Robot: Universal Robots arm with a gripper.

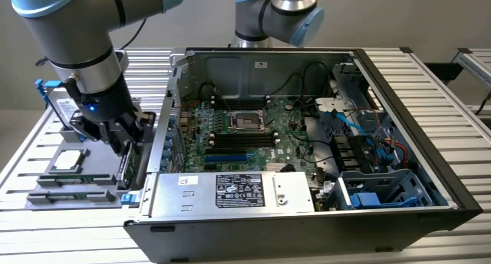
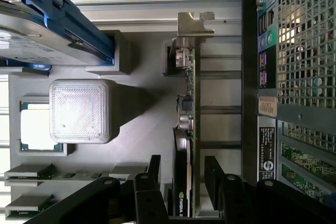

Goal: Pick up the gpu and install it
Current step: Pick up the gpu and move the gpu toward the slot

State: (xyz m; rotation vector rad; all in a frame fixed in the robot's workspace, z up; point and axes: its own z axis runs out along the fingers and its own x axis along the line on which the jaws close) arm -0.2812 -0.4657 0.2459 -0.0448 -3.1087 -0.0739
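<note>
The gpu (image 2: 185, 124) is observed on edge in the grey tray (image 2: 142, 129), beside the computer case (image 1: 307, 218) (on the exterior view's left), straddled by the pincer (image 2: 184, 163), jaws standing apart.

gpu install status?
Done: gripper lined up over the gpu, fingers either side. In hand: nothing gripped; gaps show both sides, card stands on edge in the tray. Left: lift and seating; slots in the case are bare.

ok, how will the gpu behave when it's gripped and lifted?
Likely stiff: the gpu is a flat board with a metal bracket. It stands on edge, so a sideways nudge could tip it. Exposed components suggest fragile.
</note>
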